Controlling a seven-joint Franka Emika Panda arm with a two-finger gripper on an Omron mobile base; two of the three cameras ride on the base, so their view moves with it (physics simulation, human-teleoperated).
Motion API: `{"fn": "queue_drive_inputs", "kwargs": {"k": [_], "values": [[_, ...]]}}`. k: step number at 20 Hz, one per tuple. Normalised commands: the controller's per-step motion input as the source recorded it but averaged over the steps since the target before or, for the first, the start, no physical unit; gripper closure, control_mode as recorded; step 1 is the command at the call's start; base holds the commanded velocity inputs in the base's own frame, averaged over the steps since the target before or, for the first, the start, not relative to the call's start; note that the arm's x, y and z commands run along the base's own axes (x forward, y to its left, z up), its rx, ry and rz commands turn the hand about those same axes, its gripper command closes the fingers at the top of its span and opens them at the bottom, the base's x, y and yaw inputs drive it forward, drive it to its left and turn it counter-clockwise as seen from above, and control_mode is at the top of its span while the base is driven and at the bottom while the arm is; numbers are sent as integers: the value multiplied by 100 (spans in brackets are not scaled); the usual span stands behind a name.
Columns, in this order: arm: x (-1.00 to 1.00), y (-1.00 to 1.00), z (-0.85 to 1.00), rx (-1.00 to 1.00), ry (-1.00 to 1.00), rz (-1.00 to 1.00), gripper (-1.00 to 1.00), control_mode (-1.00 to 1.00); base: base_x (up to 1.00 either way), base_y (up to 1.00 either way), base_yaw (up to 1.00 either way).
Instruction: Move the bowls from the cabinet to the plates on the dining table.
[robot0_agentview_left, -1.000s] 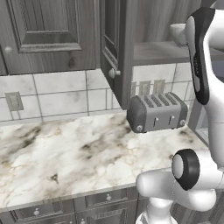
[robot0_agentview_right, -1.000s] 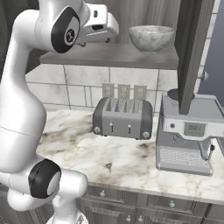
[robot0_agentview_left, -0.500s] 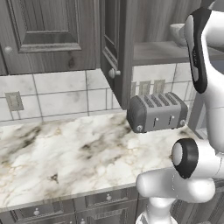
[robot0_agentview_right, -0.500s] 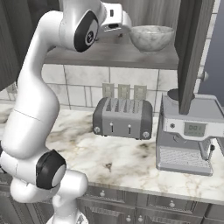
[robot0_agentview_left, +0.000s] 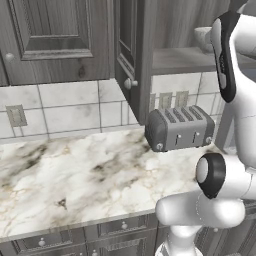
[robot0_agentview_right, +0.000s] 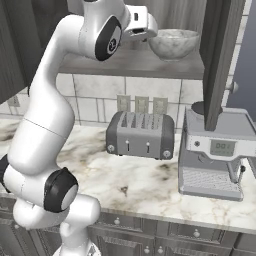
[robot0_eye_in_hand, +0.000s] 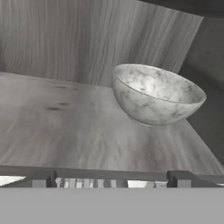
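The white arm reaches up into the open dark grey wood-grain wall cabinet (robot0_agentview_right: 220, 55), and its pincer (robot0_eye_in_hand: 109, 178) hangs level with the front edge of the inner shelf (robot0_eye_in_hand: 78, 131). Its 2 dark fingertips (robot0_eye_in_hand: 41, 179) stand wide apart and hold nothing.

1 round, deep bowl of mottled grey-white marble-like stone (robot0_eye_in_hand: 155, 94) sits upright on that shelf, toward the right side, ahead of the pincer and apart from it. In the right base view the same bowl (robot0_agentview_right: 172, 42) stands just beside the hand, to its right, near the cabinet's open door. In the left base view a small part of the bowl (robot0_agentview_left: 202, 37) shows behind the arm.

Below the shelf, a grey metal 4-slot toaster (robot0_agentview_right: 141, 134) stands on the white marble worktop veined brown and grey (robot0_agentview_right: 145, 182), against the tiled wall. To its right in the right base view is a silver espresso machine (robot0_agentview_right: 215, 155), partly behind the open cabinet door. Low grey drawers with small round knobs (robot0_agentview_left: 120, 227) run along the worktop's front.
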Motion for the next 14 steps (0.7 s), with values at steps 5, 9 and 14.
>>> {"fn": "queue_drive_inputs", "kwargs": {"k": [5,9,14], "values": [[17,-1,5,0,4,4,-100,-100,0,0,0],[37,-3,0,-1,4,5,-100,-100,0,0,0],[44,-21,1,-1,1,3,-100,-100,0,0,0]]}}
